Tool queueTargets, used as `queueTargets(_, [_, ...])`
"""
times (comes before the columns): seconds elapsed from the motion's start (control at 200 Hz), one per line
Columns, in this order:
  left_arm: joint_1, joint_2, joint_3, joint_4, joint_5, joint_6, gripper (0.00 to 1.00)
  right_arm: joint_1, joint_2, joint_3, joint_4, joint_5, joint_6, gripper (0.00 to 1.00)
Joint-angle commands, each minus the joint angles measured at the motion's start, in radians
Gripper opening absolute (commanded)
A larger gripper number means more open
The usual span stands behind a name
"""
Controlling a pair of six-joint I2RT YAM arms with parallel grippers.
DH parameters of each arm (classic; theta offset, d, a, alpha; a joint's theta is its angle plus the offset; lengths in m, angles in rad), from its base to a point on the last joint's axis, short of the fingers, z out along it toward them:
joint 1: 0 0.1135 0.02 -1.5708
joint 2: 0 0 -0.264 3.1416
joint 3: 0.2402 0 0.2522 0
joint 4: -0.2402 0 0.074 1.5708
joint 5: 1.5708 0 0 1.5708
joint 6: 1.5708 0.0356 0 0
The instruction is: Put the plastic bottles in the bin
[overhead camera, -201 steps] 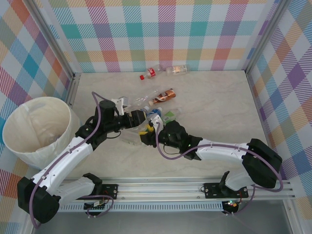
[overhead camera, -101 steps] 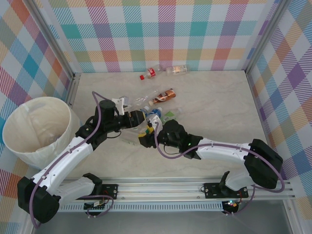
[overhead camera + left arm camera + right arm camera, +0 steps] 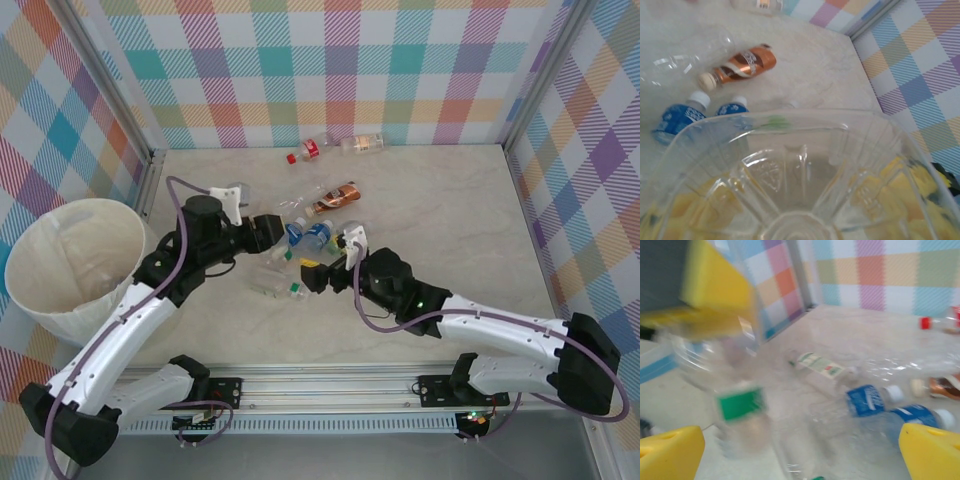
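Top external view: left gripper (image 3: 278,240) clamped on a clear bottle (image 3: 800,180), right gripper (image 3: 308,275) spread wide, empty.
I judge the bin (image 3: 70,250) sits at frame left of the held bottle, nearer my left arm.

One bin (image 3: 40,312) — and roughly nine plastic bottles (image 3: 335,195).

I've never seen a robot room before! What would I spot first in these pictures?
The bright checked walls jump out first, standing all around the pale table. Next comes the big cream bin at the left, and the heap of plastic bottles in the middle of the table. There the left gripper grips a clear bottle, and the right gripper is wide open close by.
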State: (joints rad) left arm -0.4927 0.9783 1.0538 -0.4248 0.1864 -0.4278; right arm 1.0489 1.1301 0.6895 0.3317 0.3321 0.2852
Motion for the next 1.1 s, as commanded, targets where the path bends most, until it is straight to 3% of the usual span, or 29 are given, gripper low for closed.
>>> queueTargets(0.0, [-0.010,-0.034,0.083,-0.081,-0.067,0.085,0.47,0.002,-0.018,-0.059,0.007,0.181,0.088,1.00])
queueTargets(0.105, [-0.010,-0.037,0.152,-0.139,-0.119,0.139,0.45,0.002,-0.013,-0.059,-0.063,0.263,0.190,1.00])
queueTargets(0.275, [-0.010,-0.103,0.219,-0.129,-0.324,0.227,0.40,-0.005,0.016,-0.041,-0.114,0.276,0.254,1.00])
queueTargets(0.49, [-0.009,-0.104,0.350,-0.191,-0.678,0.379,0.36,-0.006,0.054,-0.007,-0.102,0.305,0.211,1.00])
queueTargets(0.7, [0.017,-0.054,0.445,-0.249,-0.895,0.461,0.35,-0.007,0.082,0.044,-0.175,0.300,0.161,1.00])
queueTargets(0.8, [0.126,-0.028,0.460,-0.286,-0.903,0.459,0.34,-0.006,0.083,0.042,-0.177,0.295,0.163,1.00])
queueTargets(0.925, [0.364,-0.019,0.469,-0.330,-0.794,0.385,0.33,-0.006,0.077,0.037,-0.178,0.291,0.164,1.00])
queueTargets(1.095, [0.513,0.018,0.497,-0.345,-0.891,0.396,0.32,-0.006,0.078,0.039,-0.190,0.287,0.151,1.00])
